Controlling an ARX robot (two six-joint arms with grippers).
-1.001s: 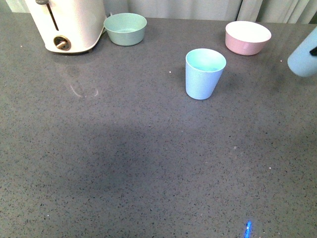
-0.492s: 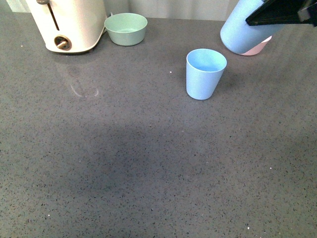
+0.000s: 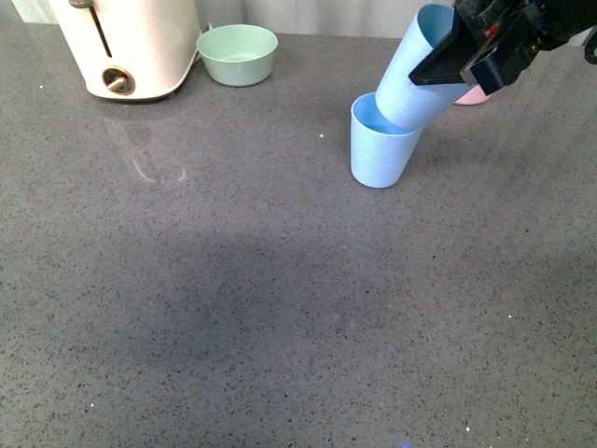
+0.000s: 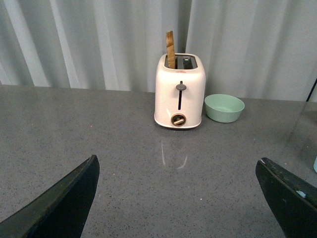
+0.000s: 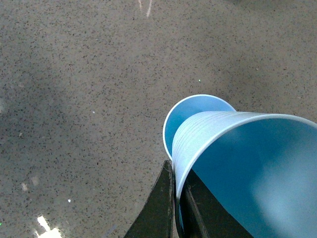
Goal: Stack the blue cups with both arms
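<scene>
The right gripper [image 3: 446, 63] pinches the rim of a tilted blue cup [image 3: 410, 89] — its bottom is at the mouth of the standing blue cup [image 3: 378, 157] (upright on the table [image 3: 233, 299]). The left gripper [image 4: 177, 163] has its fingers wide apart.

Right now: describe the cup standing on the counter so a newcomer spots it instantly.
From the white toaster at the counter's far left, go right past the green bowl. The next thing is a light blue cup standing upright; its twin is tilted in the right hand, this one rests on the counter.
</scene>
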